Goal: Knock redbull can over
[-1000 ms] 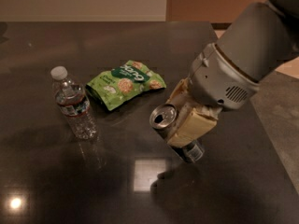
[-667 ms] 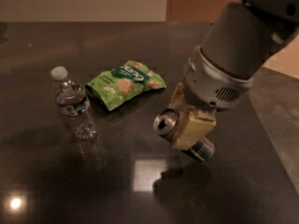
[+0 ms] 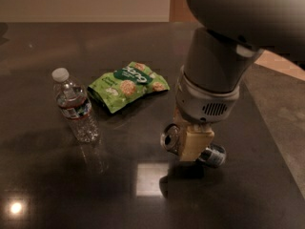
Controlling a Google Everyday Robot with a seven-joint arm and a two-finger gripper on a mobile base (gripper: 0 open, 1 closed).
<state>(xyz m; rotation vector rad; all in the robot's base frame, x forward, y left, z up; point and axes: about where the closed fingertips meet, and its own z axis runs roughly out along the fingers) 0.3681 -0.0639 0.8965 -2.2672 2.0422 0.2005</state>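
The grey cylindrical arm (image 3: 214,66) is reaching steeply down from the upper right, poising its cream-coloured claw (image 3: 188,149) low over the dark counter (image 3: 119,199).

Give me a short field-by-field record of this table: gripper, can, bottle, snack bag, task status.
gripper: low over the right side of the table, against the redbull can
redbull can: tipped far off upright, lid facing left, partly hidden by the gripper
water bottle: upright, far left, apart from the can
snack bag: green, lying flat behind centre
task status: can tipped; resting on table or not, cannot tell
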